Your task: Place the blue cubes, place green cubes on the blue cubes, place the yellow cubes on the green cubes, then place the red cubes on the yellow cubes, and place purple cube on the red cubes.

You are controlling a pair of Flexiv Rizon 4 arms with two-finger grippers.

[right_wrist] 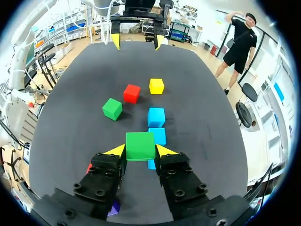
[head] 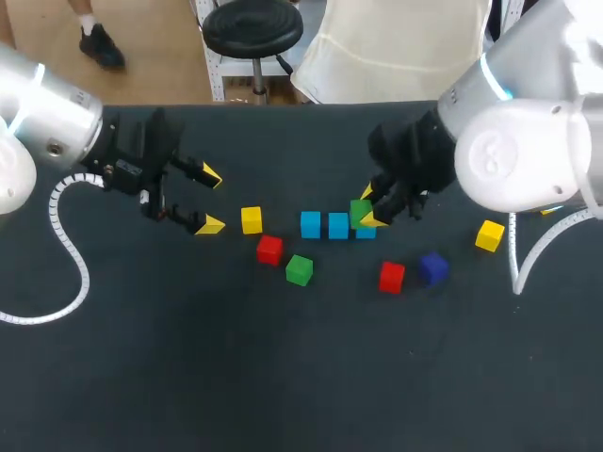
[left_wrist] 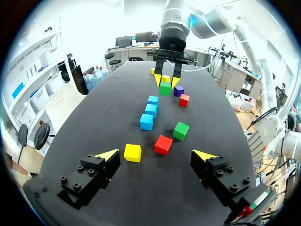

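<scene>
Three blue cubes (head: 310,224) (head: 338,226) (head: 366,232) lie in a row at mid-table. My right gripper (head: 369,207) is shut on a green cube (head: 359,211), held over the right end of that row; in the right wrist view the green cube (right_wrist: 140,146) sits between the yellow tips, above the nearest blue cube (right_wrist: 151,164). My left gripper (head: 209,200) stands open and holds nothing, left of a yellow cube (head: 251,219). A second green cube (head: 299,270), two red cubes (head: 269,250) (head: 391,276), a purple cube (head: 433,267) and another yellow cube (head: 489,235) lie loose.
In the left wrist view the yellow cube (left_wrist: 132,152) and red cube (left_wrist: 163,144) lie just ahead of the open fingers. The dark table (head: 283,377) has free room along its front. A white cable (head: 66,273) loops on the left side.
</scene>
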